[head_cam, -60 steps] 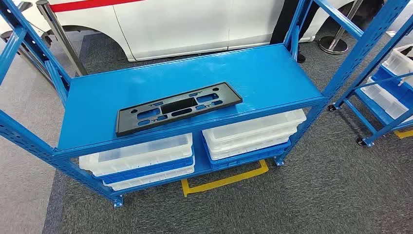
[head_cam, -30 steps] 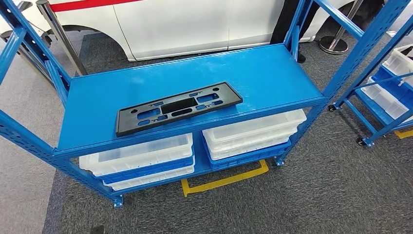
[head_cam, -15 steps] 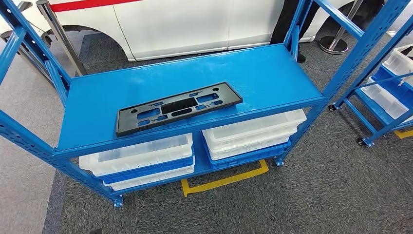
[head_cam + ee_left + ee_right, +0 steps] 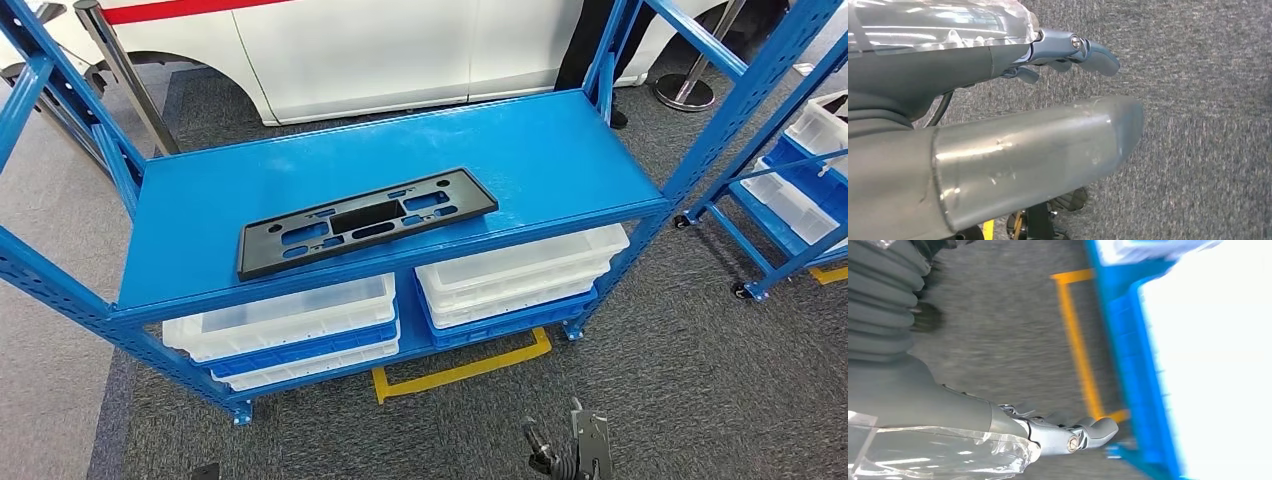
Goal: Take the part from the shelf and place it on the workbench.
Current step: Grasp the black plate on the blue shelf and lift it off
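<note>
Lying flat on the top board of the blue shelf point(image 4: 560, 150), toward its front edge and slightly askew: the black slotted part point(image 4: 365, 220), touched by nothing. Sitting on the lower level beneath it: stacked white and blue bins point(image 4: 520, 275). Showing at the bottom edge of the head view, over grey carpet point(image 4: 680, 380): the right hand point(image 4: 570, 450), holding nothing, fingers apart. Hanging above carpet in its wrist view: the left hand point(image 4: 1068, 52), holding nothing, fingers extended.
</note>
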`<state>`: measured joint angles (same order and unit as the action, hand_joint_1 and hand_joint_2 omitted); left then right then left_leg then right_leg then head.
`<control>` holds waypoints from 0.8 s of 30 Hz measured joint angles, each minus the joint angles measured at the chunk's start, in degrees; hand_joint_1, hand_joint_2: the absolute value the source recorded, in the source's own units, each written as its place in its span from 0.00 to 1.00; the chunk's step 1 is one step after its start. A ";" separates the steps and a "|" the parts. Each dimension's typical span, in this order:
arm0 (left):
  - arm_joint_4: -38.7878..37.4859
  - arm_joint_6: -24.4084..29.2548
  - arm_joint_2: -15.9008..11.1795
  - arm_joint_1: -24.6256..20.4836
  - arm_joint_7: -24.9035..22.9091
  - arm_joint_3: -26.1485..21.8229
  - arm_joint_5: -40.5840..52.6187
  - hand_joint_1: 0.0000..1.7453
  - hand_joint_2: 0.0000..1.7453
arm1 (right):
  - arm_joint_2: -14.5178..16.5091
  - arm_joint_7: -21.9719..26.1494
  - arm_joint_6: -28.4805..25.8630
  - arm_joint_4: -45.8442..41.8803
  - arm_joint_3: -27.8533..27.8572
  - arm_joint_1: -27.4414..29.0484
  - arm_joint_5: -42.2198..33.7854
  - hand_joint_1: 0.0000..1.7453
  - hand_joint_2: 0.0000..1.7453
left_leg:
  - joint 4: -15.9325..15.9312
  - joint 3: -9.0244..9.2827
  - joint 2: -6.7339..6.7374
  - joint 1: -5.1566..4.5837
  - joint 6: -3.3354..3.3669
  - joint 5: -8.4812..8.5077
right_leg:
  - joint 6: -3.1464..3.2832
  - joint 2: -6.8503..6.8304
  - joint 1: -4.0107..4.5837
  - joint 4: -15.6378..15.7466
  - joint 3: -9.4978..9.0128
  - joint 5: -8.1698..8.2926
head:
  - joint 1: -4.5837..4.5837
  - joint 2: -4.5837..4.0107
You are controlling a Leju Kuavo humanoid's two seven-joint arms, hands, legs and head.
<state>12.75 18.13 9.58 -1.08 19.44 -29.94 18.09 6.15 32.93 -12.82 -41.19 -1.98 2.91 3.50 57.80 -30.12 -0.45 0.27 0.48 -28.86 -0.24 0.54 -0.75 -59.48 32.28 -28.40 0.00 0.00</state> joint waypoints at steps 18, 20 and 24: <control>-0.07 -5.85 -1.39 -0.20 0.96 1.48 5.41 0.00 0.00 | 2.24 3.93 0.10 -34.34 -18.69 3.03 12.34 0.00 1.00 | -1.02 0.32 0.28 0.50 1.70 1.03 | -1.08 -0.13 -0.18 -3.13 1.43 -2.10 | -0.09 0.00; -0.08 -6.49 -1.47 -0.22 1.04 1.55 5.98 0.00 0.00 | 2.24 4.29 0.04 -37.43 -20.56 3.37 13.57 0.00 1.00 | -1.15 0.25 0.46 0.49 1.90 1.18 | -1.16 -0.21 -0.25 -10.33 4.87 -5.75 | -0.11 0.00; -0.17 -7.70 -1.54 -0.21 1.43 1.76 7.07 0.00 0.00 | 2.22 4.55 -0.39 -41.88 -23.13 4.06 15.47 0.00 0.50 | -1.05 0.51 0.38 0.46 1.58 0.92 | -1.20 -0.25 -0.48 -12.33 6.45 -3.64 | -0.11 0.00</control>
<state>12.58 10.43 8.04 -1.28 20.86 -28.18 25.16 8.38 37.47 -13.22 -83.07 -25.11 6.97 18.98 56.75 -29.60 -0.07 0.73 2.06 -27.93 -1.44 0.29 -1.23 -71.81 38.72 -32.04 -0.11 0.00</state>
